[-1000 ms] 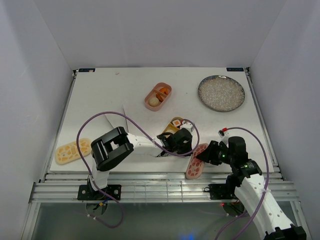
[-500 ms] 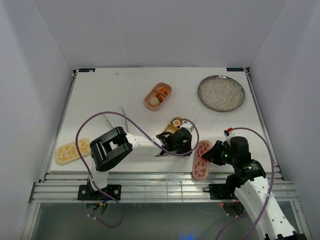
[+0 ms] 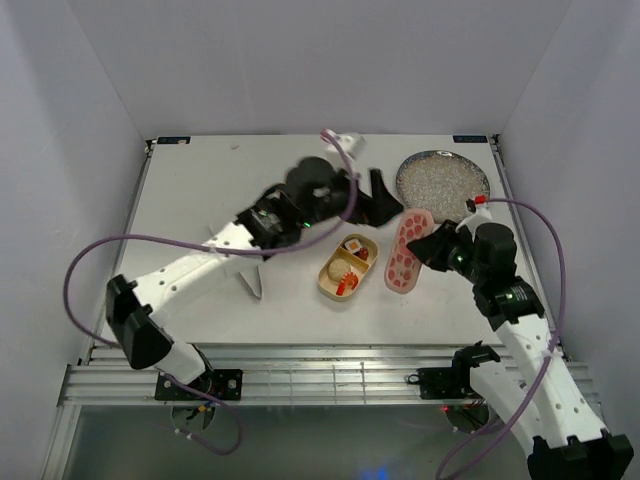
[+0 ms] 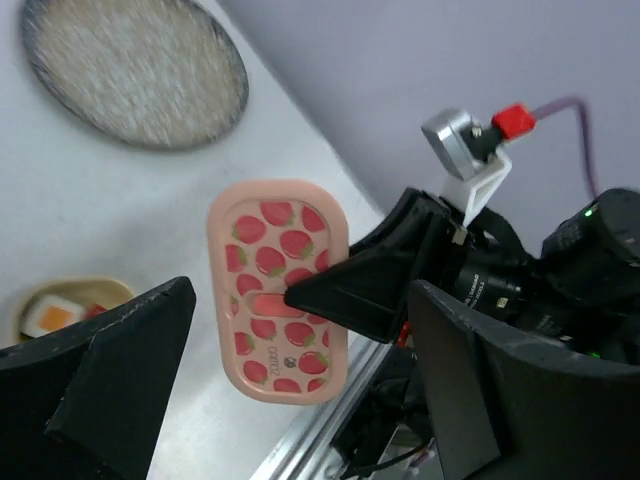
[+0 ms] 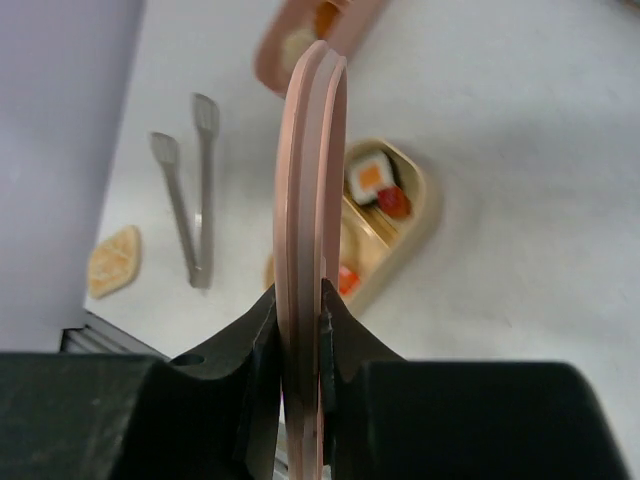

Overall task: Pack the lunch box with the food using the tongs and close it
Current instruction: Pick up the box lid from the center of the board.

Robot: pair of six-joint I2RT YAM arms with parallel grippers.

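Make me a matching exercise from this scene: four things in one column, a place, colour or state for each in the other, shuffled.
Things:
1. pink lid
2. tan tray
3. tongs
4. plate

Descriptions:
A. silvery, lying on the table left of the tan tray
B. clamped on edge in the right pincer
C. round, grey and speckled
D. open, with food inside

Pairs: 1-B, 2-D, 3-A, 4-C
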